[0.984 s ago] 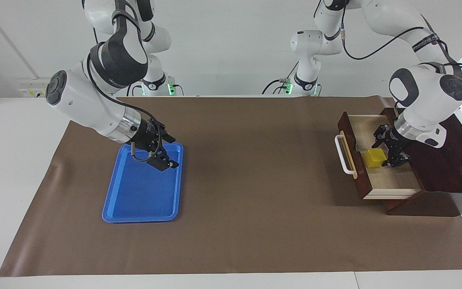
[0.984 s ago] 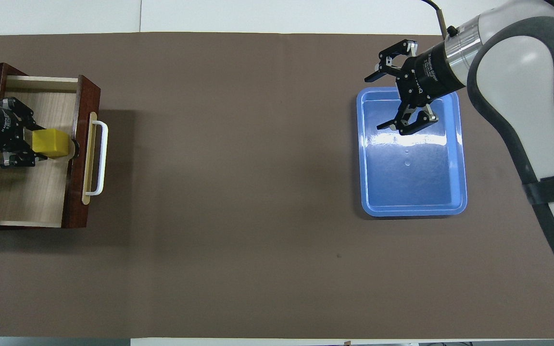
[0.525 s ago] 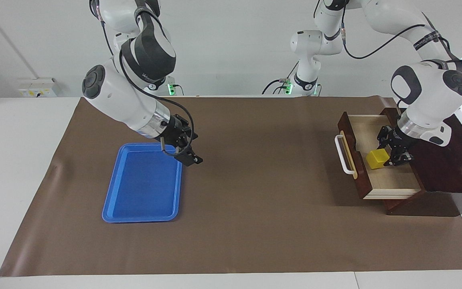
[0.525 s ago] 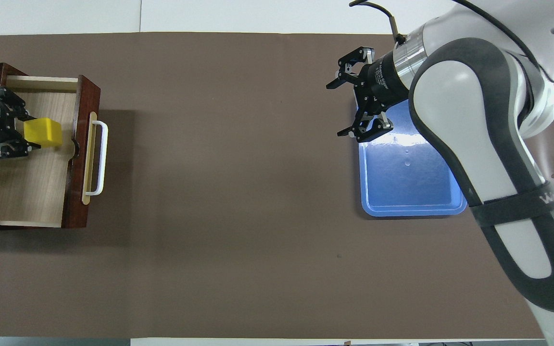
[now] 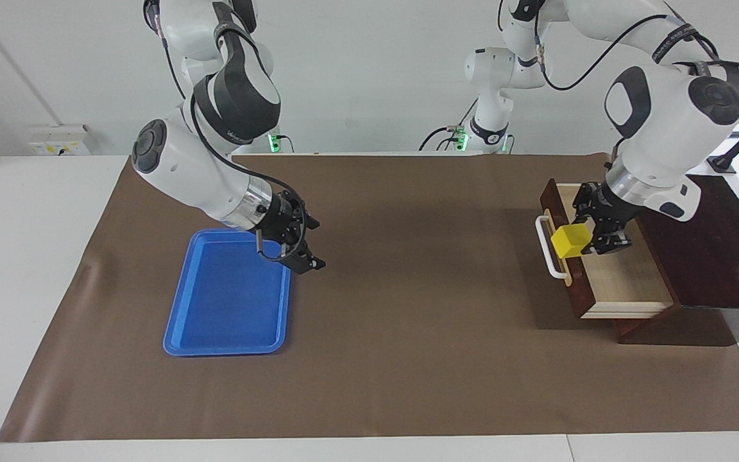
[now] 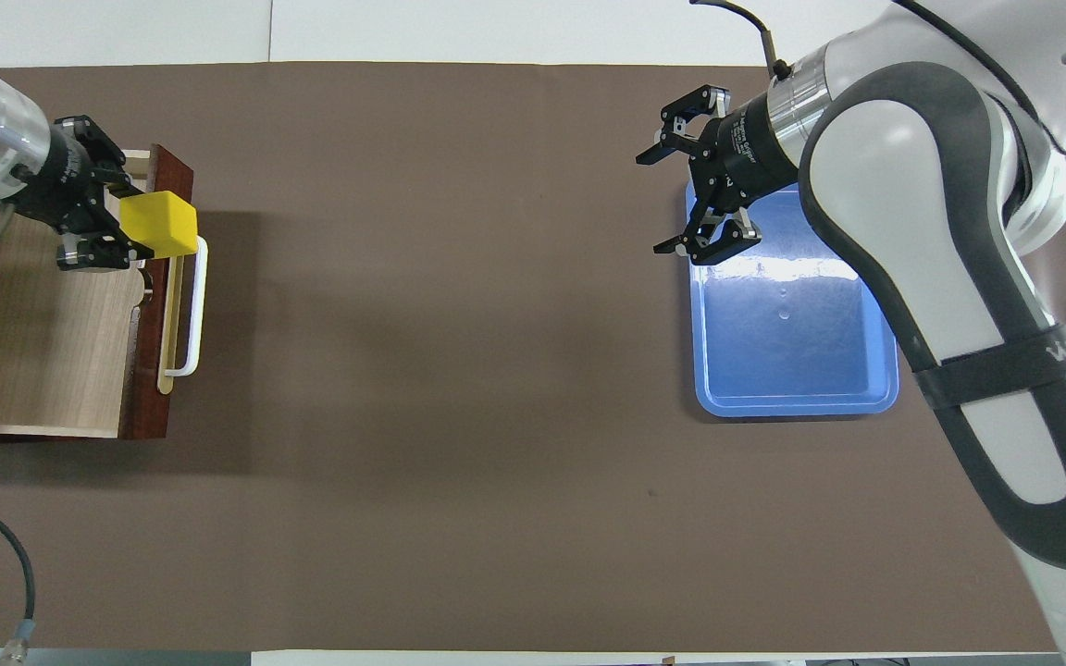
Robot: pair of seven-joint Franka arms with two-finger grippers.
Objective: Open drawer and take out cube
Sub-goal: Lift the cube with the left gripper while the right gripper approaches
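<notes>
The drawer (image 5: 620, 285) (image 6: 52, 351) stands pulled out at the left arm's end of the table, and its light wood floor is bare. My left gripper (image 5: 580, 237) (image 6: 130, 225) is shut on the yellow cube (image 5: 567, 241) (image 6: 159, 224). It holds the cube in the air over the drawer's front panel and white handle (image 5: 546, 250) (image 6: 191, 324). My right gripper (image 5: 313, 246) (image 6: 653, 203) hangs open and holds nothing. It is over the edge of the blue tray that faces the table's middle.
A flat blue tray (image 5: 228, 308) (image 6: 792, 351) lies at the right arm's end of the brown mat. The drawer's dark wooden cabinet (image 5: 722, 256) sits at the mat's edge. Between the tray and the drawer the brown mat (image 5: 421, 289) is bare.
The left gripper closed on the cube, lifted it out of the drawer and carried it over the drawer's front. The right gripper swung from over the tray to its edge.
</notes>
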